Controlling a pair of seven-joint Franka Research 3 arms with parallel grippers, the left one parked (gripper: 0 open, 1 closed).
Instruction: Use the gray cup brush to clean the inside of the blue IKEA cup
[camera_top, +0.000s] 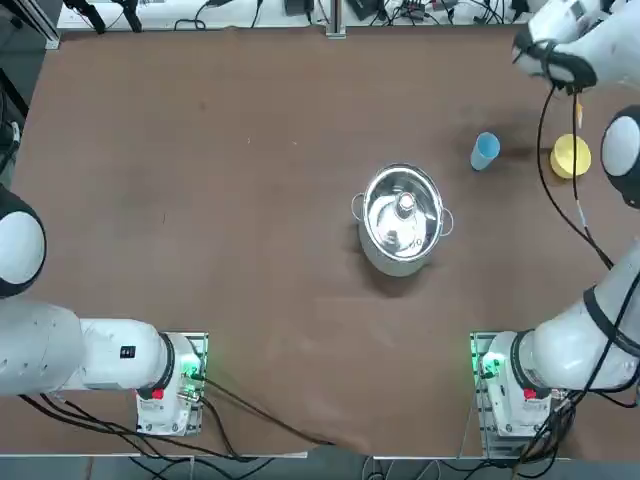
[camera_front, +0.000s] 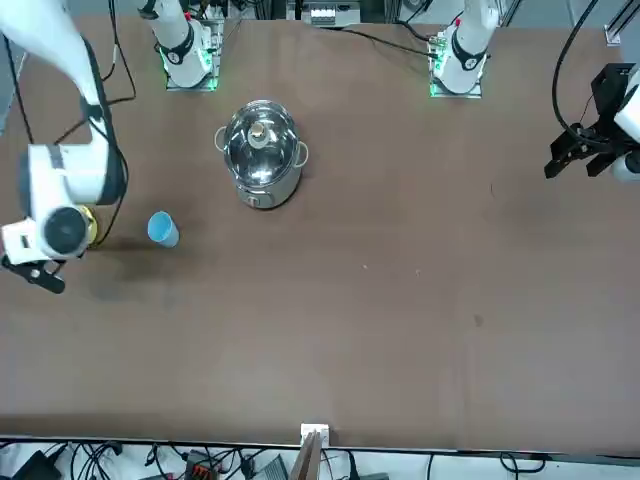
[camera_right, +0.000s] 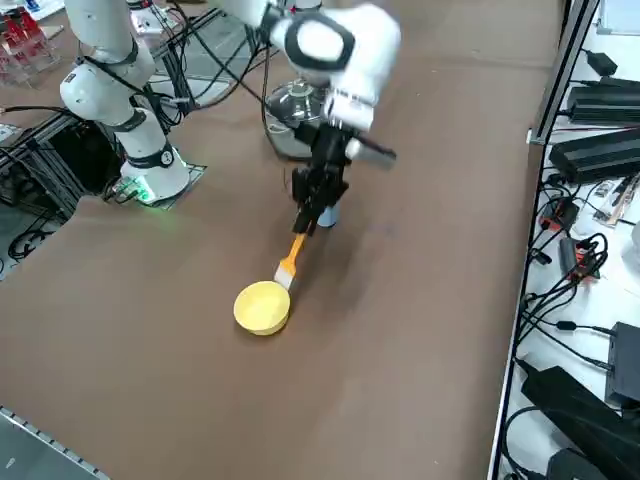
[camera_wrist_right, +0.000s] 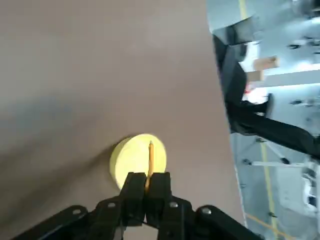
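My right gripper (camera_right: 312, 212) hangs above the table, shut on the orange handle of the cup brush (camera_right: 291, 258). The brush slants down from the fingers, its pale tip just over the yellow bowl (camera_right: 262, 307). In the right wrist view the brush (camera_wrist_right: 150, 159) sticks out past the closed gripper (camera_wrist_right: 146, 184) over the yellow bowl (camera_wrist_right: 129, 159). The light-blue cup (camera_top: 484, 151) stands on the table left of the bowl (camera_top: 571, 156) in the top view, and sits apart from the brush. From the front the cup (camera_front: 163, 229) shows beside the arm.
A steel pot (camera_top: 402, 218) with two side handles stands mid-table, nearer the arm bases than the cup. Brown tabletop (camera_top: 250, 200) stretches to its left. Cables and equipment (camera_right: 590, 150) lie past the table's right edge.
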